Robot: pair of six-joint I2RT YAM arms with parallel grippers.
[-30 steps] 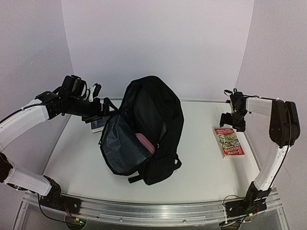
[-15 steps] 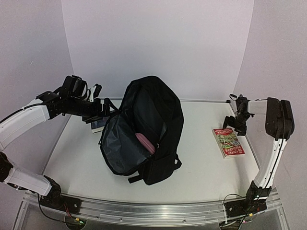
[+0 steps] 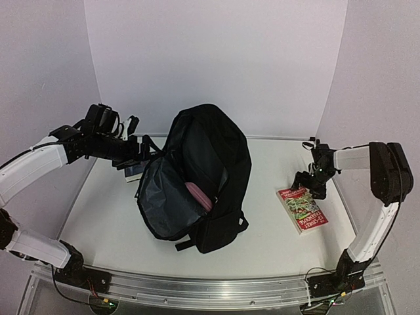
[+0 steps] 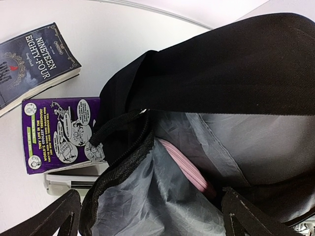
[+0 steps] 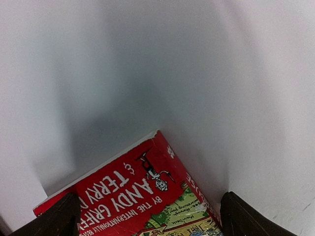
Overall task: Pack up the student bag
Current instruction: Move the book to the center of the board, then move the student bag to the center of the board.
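Mia: Well, the student bag (image 3: pixel 203 177) is the biggest thing, and it lies on the table (image 3: pixel 262 236). Its long way runs from the back wall toward the arms. Its open mouth faces left and up.

Ben: Right of the bag, well apart, lies the red book (image 3: pixel 302 209). The right gripper (image 3: pixel 308 184) sits at the book's far end, fingers wide, holding nothing.

Mia: It should probably go low, pinch the edge firmly, then lift the book flat.

Ben: The left gripper (image 3: pixel 136 156) hangs wide and empty at the bag's left rim. Holding that rim open would likely help.

Mia: A purple book (image 4: pixel 59 132) and a dark book (image 4: pixel 34 69) lie left of the bag. A pink thing (image 4: pixel 184 167) is inside.
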